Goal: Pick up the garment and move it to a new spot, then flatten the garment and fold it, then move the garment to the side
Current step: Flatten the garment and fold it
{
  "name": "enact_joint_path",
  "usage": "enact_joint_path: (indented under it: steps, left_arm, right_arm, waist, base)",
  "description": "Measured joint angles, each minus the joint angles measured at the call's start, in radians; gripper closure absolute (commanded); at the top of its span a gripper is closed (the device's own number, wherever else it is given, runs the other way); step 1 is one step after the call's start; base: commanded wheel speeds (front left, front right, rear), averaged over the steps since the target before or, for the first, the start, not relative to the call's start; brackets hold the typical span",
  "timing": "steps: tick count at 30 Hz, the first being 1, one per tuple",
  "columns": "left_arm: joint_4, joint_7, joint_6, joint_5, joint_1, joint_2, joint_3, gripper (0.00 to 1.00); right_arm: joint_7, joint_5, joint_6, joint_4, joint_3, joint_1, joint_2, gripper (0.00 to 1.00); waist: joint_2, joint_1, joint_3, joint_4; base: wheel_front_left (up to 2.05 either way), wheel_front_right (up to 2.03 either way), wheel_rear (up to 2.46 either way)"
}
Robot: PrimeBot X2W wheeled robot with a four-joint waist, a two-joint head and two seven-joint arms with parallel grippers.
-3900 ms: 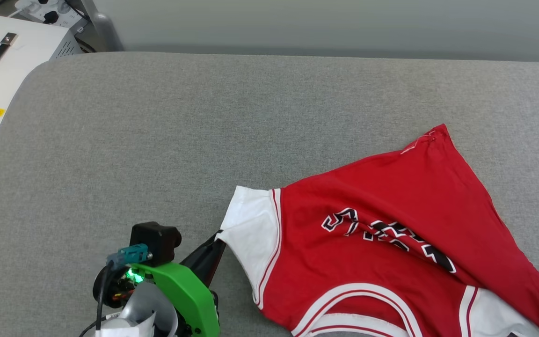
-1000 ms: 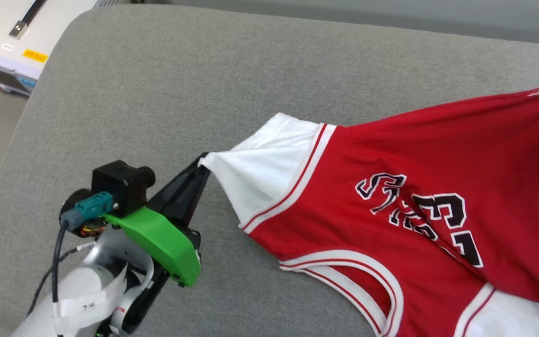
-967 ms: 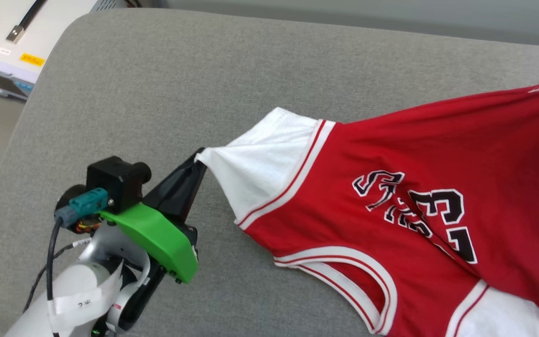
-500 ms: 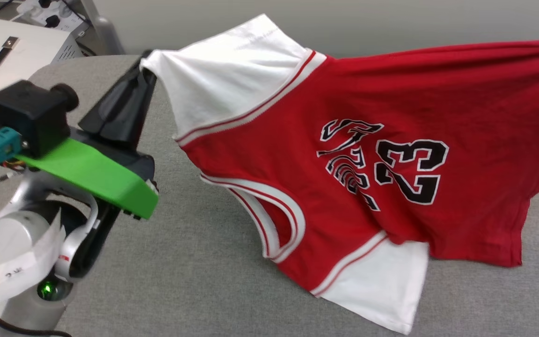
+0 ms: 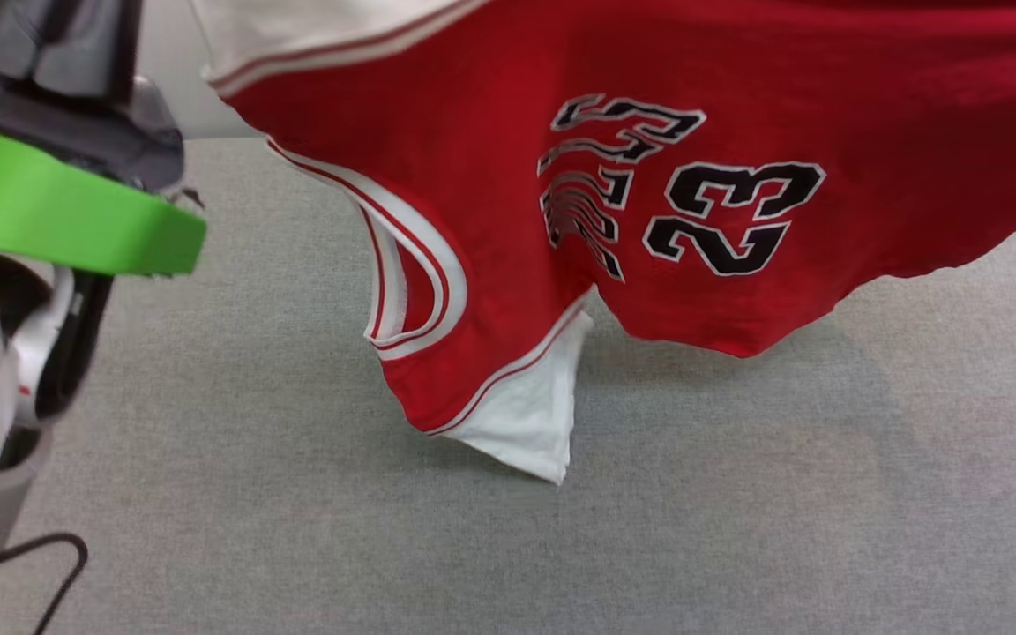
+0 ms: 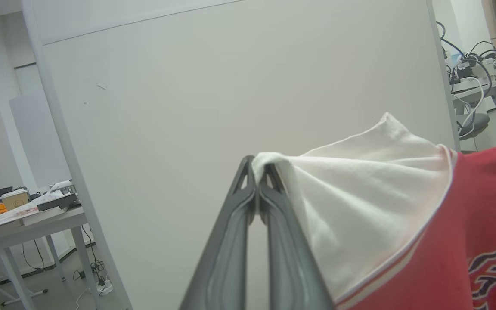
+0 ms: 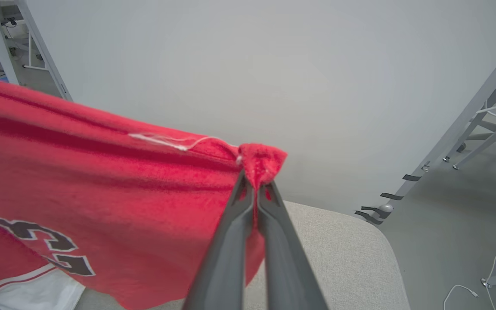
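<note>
Above the grey cushion [image 5: 296, 529] the shirt [image 5: 490, 176] hangs stretched between both arms — the left gripper [image 6: 257, 170] pinches the tip of one white sleeve [image 6: 360, 181], the right gripper [image 7: 255, 178] pinches a red corner [image 7: 263, 157] — with its other white sleeve [image 5: 530, 423] dangling lowest, close to the cushion.

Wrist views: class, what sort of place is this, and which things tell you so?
Probably a lab or workshop: a cluttered desk with papers and a cup, tangled cables on equipment, and a plain partition panel.
</note>
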State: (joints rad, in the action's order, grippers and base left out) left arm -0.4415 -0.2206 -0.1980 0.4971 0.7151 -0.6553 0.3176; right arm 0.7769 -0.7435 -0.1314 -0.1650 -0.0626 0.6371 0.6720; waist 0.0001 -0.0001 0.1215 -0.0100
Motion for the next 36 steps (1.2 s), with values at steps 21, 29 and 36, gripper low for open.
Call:
enact_joint_path:
  steps: [21,29,36]
  left_arm:
    - [0.348,-0.072,0.265,-0.091,0.632,-0.095,0.051,1.0]
    - [0.63,-0.005,0.316,-0.182,1.007,-0.017,0.13,1.0]
    - [0.936,0.149,0.318,-0.265,1.269,0.064,0.158,1.0]
  right_arm:
    - [-0.2,0.105,-0.001,0.136,0.063,0.399,-0.015,1.0]
    - [-0.31,0.208,-0.001,0.339,0.123,0.694,-0.07,1.0]
    - [-0.475,0.345,-0.002,0.543,0.158,0.907,-0.15,1.0]
  waist:
    - [0.0,0.0001,0.288,-0.02]
    - [0.0,0.0003,0.441,-0.027]
    - [0.0,0.0003,0.56,-0.036]
  base:
    - [0.0,0.0,0.0]
    - [0.0,0.0,0.0]
    - [0.0,0.0,0.0]
